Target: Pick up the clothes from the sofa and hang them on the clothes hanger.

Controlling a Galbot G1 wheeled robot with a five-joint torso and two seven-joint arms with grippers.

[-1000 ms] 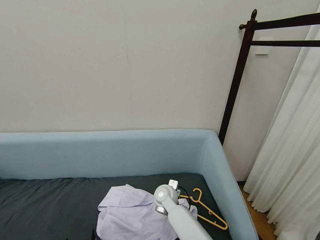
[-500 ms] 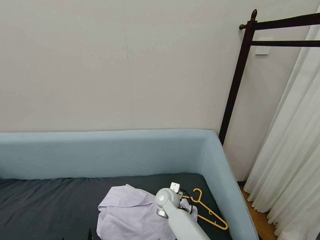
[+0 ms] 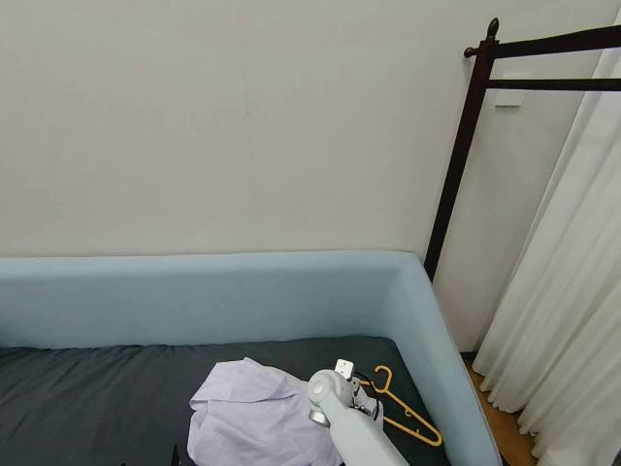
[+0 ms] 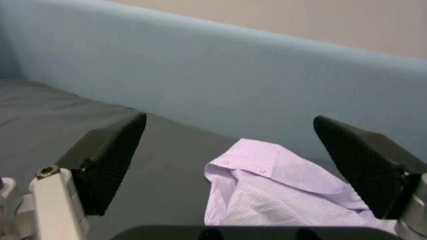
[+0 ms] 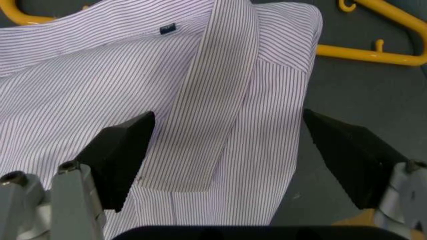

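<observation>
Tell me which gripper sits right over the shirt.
The right gripper: it is open, with the striped shirt directly between its fingers. The left gripper, also open, hangs nearer the front of the sofa seat.

Right gripper [image 5: 230, 160]: jaws spread wide, poised over the shirt.
Shirt [image 5: 133, 85]: striped, collar lying between the jaws.
Hanger [image 5: 373, 54]: yellow, touching the shirt's edge, on the dark cushion [image 5: 347, 95].

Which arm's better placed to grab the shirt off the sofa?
Right, most likely. The right gripper hangs open directly over the shirt, jaws wide above its collar, with the yellow hanger beside it. The left gripper is open too, but the shirt lies farther off ahead of it.
</observation>
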